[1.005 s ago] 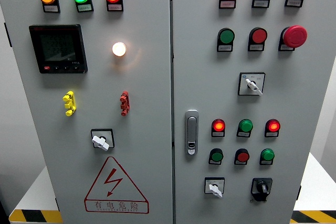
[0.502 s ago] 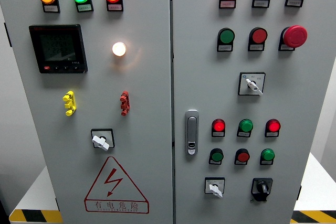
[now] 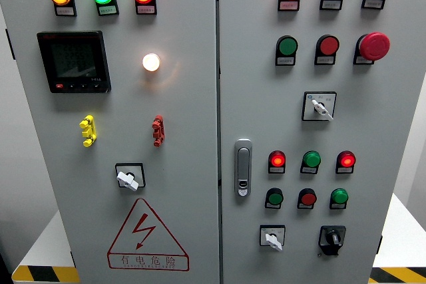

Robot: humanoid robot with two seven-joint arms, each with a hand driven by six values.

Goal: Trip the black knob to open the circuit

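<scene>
Hands: neither in frame; state of fingers impossible to tell.
Left door: white rotary switch [image 3: 128, 178] lower centre, above warning triangle [image 3: 147, 236]; same shape family as target, risk of being turned by mistake.
Door handle [image 3: 243, 167]: centre of frame, well apart from target; low risk.
White selector [image 3: 271, 237]: lower right, near target on its left; likeliest wrong grab on a sloppy approach.
Black knob [image 3: 331, 238]: lower right of frame, on right door, below green button [image 3: 339, 197]; not yet touched.
Approach risk: knob near bottom edge, likely hidden by incoming arm; partial turn or slip off small handle, circuit left closed.
</scene>
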